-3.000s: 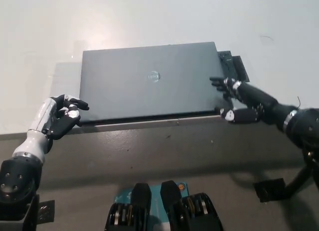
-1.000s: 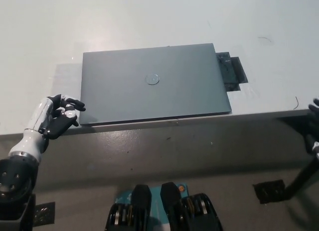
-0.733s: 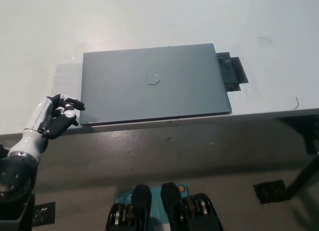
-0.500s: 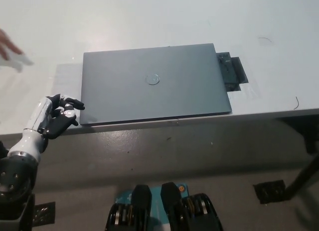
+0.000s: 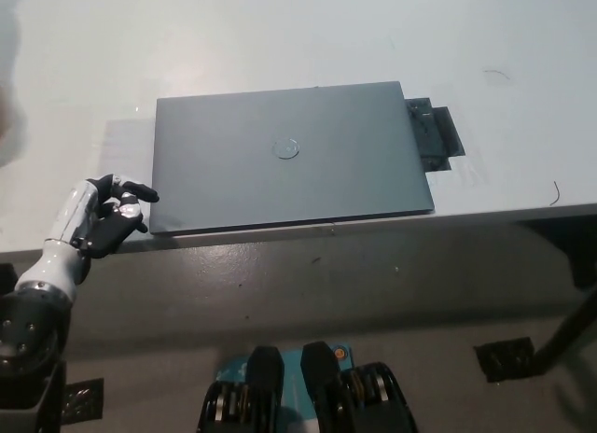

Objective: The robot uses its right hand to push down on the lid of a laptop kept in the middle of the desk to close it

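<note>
A grey laptop (image 5: 285,158) lies flat on the white desk (image 5: 280,41) with its lid fully down, a round logo at the lid's centre. My white left hand (image 5: 103,216) rests at the desk's front edge, just left of the laptop's near left corner, with its fingers curled and holding nothing. My black right hand is out of the picture.
A dark flat piece (image 5: 435,136) sticks out from under the laptop's right side. A blurred pale shape, perhaps a person's hand (image 5: 7,88), shows at the far left edge. The desk's front edge runs just below the laptop, with grey floor (image 5: 326,293) beneath.
My right hand left the laptop's right edge and withdrew out of view to the right. The lid stays flat. A blurred shape has come in at the far left.
</note>
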